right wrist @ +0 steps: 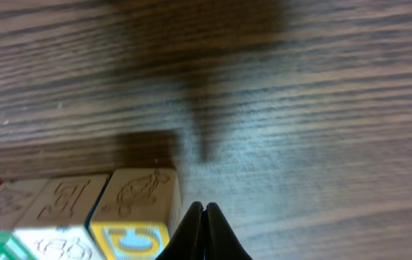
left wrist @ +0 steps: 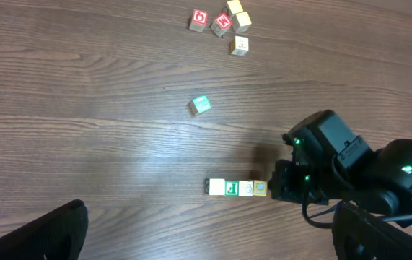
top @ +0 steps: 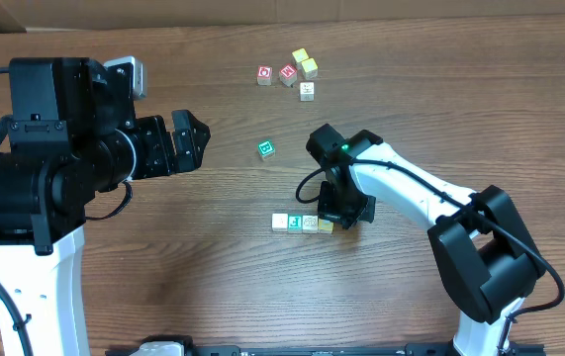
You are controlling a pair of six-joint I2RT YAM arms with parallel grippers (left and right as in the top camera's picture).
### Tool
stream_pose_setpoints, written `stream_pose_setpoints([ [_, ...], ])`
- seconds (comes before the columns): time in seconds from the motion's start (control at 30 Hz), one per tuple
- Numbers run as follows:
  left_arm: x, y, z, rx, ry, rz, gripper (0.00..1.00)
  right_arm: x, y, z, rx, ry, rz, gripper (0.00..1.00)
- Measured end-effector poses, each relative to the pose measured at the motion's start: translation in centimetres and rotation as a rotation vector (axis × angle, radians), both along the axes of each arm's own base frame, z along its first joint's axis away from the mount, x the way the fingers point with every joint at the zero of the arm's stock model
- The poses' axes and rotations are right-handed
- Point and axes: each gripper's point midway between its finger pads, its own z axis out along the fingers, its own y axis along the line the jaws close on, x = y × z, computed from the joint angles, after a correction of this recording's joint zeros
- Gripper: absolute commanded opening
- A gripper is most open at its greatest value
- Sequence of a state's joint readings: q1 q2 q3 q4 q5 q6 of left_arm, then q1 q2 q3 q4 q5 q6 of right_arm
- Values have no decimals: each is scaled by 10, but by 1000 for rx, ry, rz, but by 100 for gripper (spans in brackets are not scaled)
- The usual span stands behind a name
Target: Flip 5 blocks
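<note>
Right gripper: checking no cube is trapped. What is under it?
The right gripper, shut, has only bare table at its tips, beside the yellow-faced end block. Overhead, its body hides the spot beneath.

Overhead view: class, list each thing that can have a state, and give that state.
Left hand, open, holding nothing.
Right hand, shut, tips beside the yellow end block.
Row of four blocks, touching side by side.
Lone green block, apart, green face up.
Far cluster of blocks, loose, two red.
</note>
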State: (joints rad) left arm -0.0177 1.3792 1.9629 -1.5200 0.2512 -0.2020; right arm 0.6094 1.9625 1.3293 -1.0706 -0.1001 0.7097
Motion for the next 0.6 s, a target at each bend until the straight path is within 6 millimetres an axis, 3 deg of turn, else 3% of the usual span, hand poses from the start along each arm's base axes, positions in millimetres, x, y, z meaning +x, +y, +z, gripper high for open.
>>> stream_pose_setpoints([
  [0.6, 0, 0, 0, 0, 0, 0, 100, -3, 9, -6, 62, 8, 40, 4],
])
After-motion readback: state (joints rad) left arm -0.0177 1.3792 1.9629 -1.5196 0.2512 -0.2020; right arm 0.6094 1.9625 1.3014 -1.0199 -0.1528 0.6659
